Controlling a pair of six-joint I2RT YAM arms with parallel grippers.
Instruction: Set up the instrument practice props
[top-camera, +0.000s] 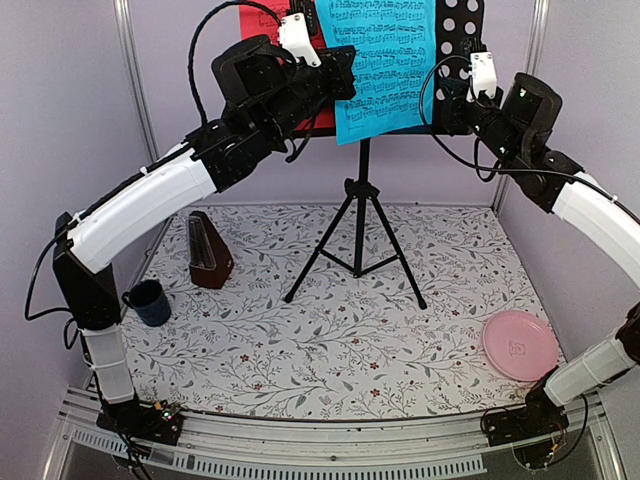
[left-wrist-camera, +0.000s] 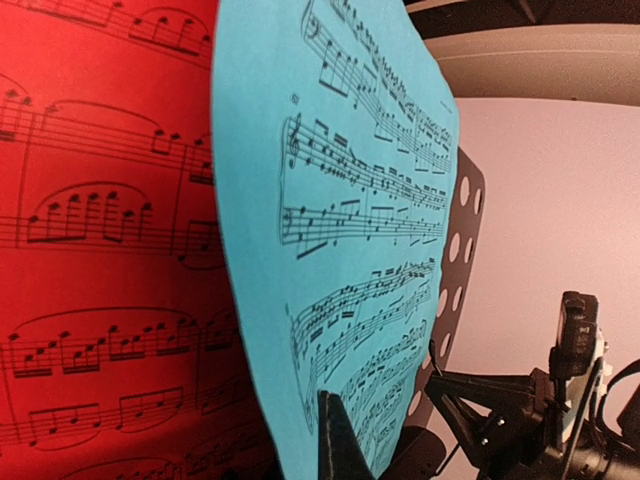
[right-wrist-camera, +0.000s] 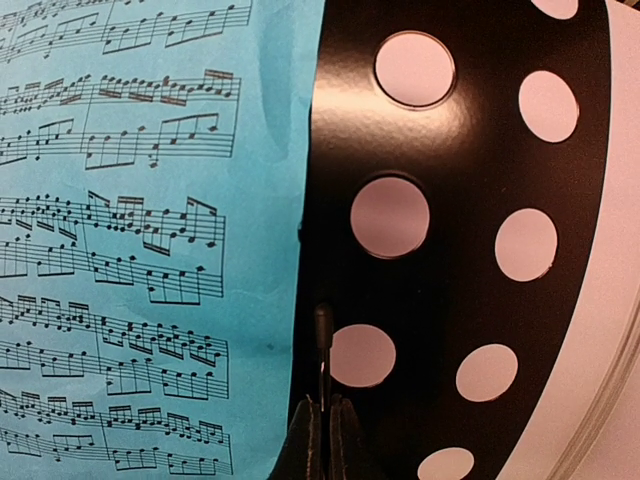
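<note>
The black perforated music stand (top-camera: 360, 215) stands on its tripod legs at the 12 o'clock end of the flower-patterned table cover (top-camera: 330, 345), its desk high at the back. Two sheets lean against the desk. The red sheet (left-wrist-camera: 100, 250) is toward 9 o'clock. The cyan sheet (top-camera: 385, 65) overlaps the red sheet's right edge and hangs below the desk's lower edge.

Both carry only printed notation: staves, treble clefs, beamed runs and slurs. I cannot read any title or words on them. Bare perforated metal shows at 3 o'clock of the cyan sheet.

The left gripper (top-camera: 338, 78) is raised against the cyan sheet's left edge. Its wrist view shows one dark finger (left-wrist-camera: 333, 440) in front of the sheet's bottom edge, and the jaws are shut.

The right gripper (right-wrist-camera: 322, 432) is at the desk's lower right corner. Its fingers are drawn together with only a thin dark sliver rising between them, and I cannot make out what that sliver is.

The brown wooden pyramid metronome (top-camera: 208, 252) stands upright on the table at 9 o'clock of the tripod, well apart from it. A dark blue mug (top-camera: 150, 302) sits at 8 o'clock near the left arm. A pink round plate (top-camera: 520, 345) lies at 4 o'clock — it has a faint mark in its middle, too small to read.
</note>
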